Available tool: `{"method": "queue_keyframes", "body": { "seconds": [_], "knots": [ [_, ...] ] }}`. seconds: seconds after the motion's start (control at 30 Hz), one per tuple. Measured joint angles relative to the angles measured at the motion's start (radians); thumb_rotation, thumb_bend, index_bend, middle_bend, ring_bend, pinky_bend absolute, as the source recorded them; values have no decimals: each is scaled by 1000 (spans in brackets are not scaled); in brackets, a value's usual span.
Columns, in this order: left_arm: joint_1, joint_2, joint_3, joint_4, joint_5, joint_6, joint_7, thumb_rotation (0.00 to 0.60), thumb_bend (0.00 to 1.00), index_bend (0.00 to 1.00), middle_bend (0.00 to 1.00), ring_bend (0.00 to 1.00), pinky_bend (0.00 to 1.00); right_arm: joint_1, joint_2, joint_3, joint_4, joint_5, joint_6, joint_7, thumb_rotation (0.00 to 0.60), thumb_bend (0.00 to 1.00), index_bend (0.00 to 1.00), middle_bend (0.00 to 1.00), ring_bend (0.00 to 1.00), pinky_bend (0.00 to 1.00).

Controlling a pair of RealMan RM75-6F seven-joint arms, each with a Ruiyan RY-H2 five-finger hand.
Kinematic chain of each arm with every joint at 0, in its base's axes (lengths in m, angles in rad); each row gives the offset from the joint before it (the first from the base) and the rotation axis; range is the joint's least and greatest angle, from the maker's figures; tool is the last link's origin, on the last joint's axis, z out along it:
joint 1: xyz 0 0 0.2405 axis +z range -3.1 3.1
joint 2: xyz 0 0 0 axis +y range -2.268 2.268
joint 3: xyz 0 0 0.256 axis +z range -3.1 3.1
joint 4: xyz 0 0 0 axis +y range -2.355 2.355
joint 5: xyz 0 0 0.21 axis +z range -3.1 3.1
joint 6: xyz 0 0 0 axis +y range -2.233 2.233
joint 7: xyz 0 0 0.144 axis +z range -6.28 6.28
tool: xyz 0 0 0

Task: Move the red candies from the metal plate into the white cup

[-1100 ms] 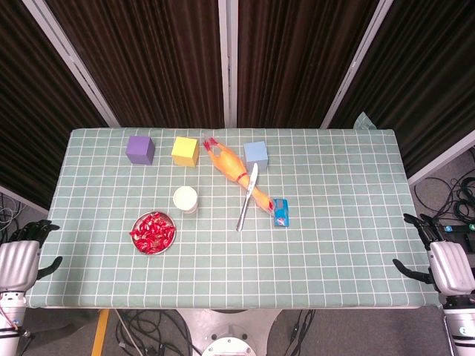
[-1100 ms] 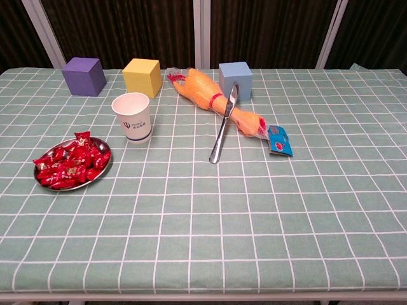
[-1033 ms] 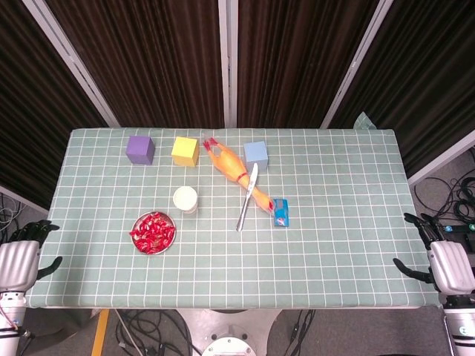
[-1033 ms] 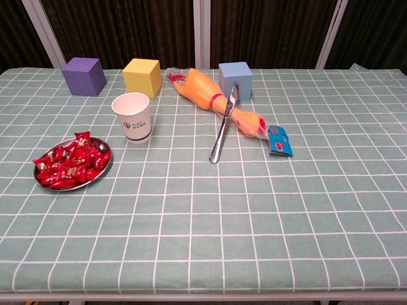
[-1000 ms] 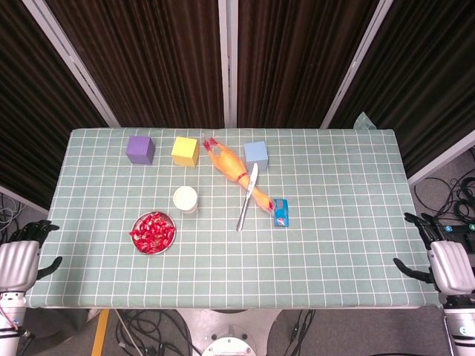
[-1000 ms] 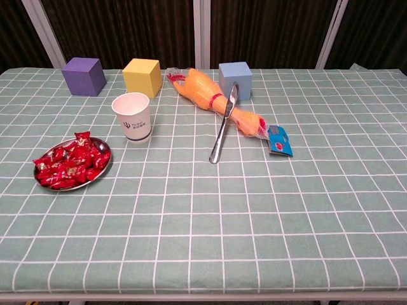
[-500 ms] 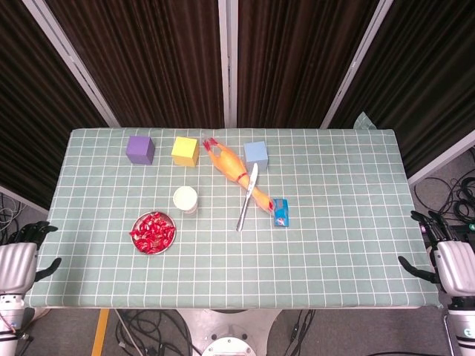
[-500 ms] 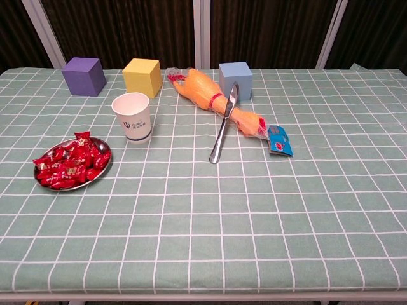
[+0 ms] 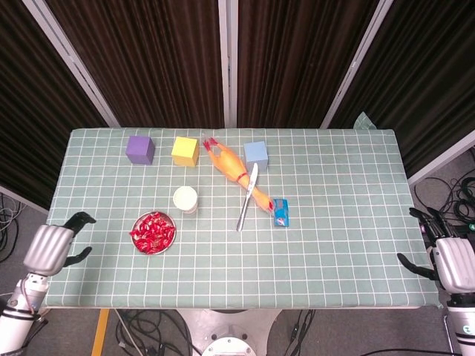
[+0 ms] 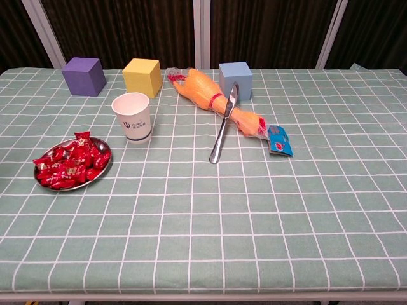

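A round metal plate (image 9: 168, 220) (image 10: 100, 170) heaped with red wrapped candies (image 9: 152, 232) (image 10: 71, 167) sits on the left part of the checked cloth. Just behind it to the right stands the white paper cup (image 9: 185, 199) (image 10: 133, 117), upright with nothing showing inside. My left hand (image 9: 53, 245) hovers over the table's left edge, left of the plate, fingers apart and holding nothing. My right hand (image 9: 447, 261) hangs off the table's right front corner, fingers spread, also holding nothing. The chest view shows neither hand.
Along the back stand a purple cube (image 9: 139, 148), a yellow cube (image 9: 185, 150) and a blue cube (image 9: 256, 154). A bagged orange rubber chicken (image 9: 236, 172) lies diagonally, a table knife (image 9: 247, 196) across it, and a small blue packet (image 9: 280, 212) at its end.
My left hand has come in to the right, from beside the table's front left corner to above its left edge. My right hand has barely moved.
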Motion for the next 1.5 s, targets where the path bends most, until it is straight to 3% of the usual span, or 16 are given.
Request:
{"method": "queue_keyframes", "body": {
  "seconds": [0.43,0.77,0.97,1.27,1.4,1.5],
  "knots": [
    [-222,-124,10,86,51,-279,3,600,233,358,400,872,1000,6,1,2,-3,24,-19,-13,600,117,133,205,92,288],
    [-308,-214,-7,121,-82,-442,168,600,231,346,384,872,1000,9,-1,3,-1,33,-29,-14,600,116,134,205,92,295],
    [-331,-242,-11,116,-183,-496,284,600,227,346,384,872,1000,11,-4,1,2,34,-35,-11,600,117,134,204,93,305],
    [-358,-279,-11,117,-271,-524,347,600,222,379,396,875,1000,11,-1,2,0,37,-36,-11,600,117,134,204,94,320],
    [-364,-299,-12,130,-291,-514,360,600,236,458,473,896,1000,11,0,2,0,40,-37,-11,600,117,134,205,100,331],
    [-365,-312,-12,146,-291,-505,339,600,306,523,552,916,1000,10,0,2,0,41,-36,-9,600,117,134,206,108,342]
  ]
}}
